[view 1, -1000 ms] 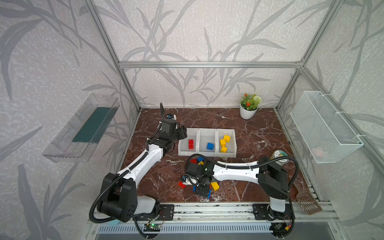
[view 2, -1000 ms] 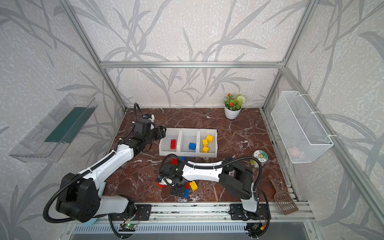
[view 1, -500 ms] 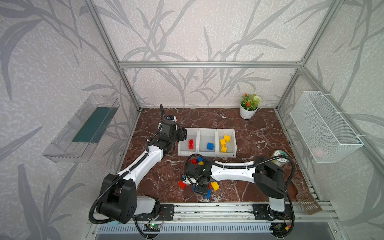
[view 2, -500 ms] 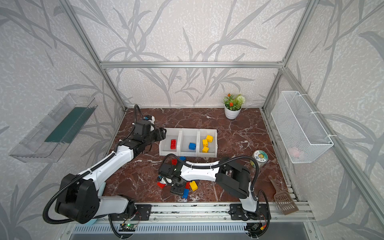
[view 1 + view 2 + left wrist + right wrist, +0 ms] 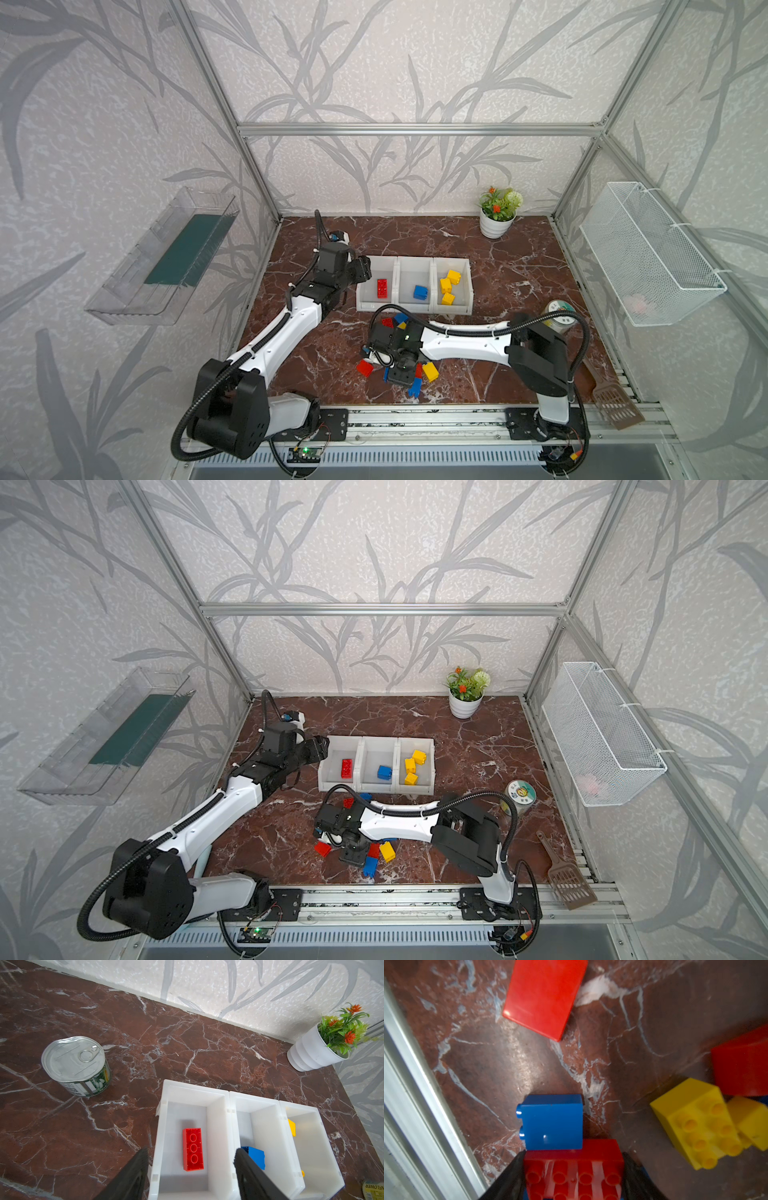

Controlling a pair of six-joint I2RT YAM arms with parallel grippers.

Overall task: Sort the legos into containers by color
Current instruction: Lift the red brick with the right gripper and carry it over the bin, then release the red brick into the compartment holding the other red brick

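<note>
Because the right gripper (image 5: 573, 1155) sits low over the loose pile near the middle of the front edge of the red-brown marble worktop (image 5: 519, 257), we read its state from its wrist view. The black jaws stand one on each side of a red studded plastic brick (image 5: 573, 1176) and appear pressed against its two flat walls, so we judge it clenched on that brick. We cannot tell whether the brick has left the worktop.

We expect such a brick to be light, hollow, stiff and glossy, and so apt to slip or twist. The flat opposite walls, taken squarely, are the place to hold it, not the studs. A blue plastic brick (image 5: 552, 1122) lying on its side touches one edge of the red one and could be dragged along.

The left gripper (image 5: 191, 1151) hangs with its jaws apart and empty above the left-hand bin of the three joined white plastic bins (image 5: 415, 259), which stand about mid-worktop. That bin holds a red oblong brick (image 5: 382, 288), the middle one a small blue brick (image 5: 420, 292), and the right-hand one three yellow bricks (image 5: 448, 286).

Part of the gripped brick is cut off by the wrist picture's edge. In both top views the right arm covers part of the pile, so we cannot count the loose legos.
</note>
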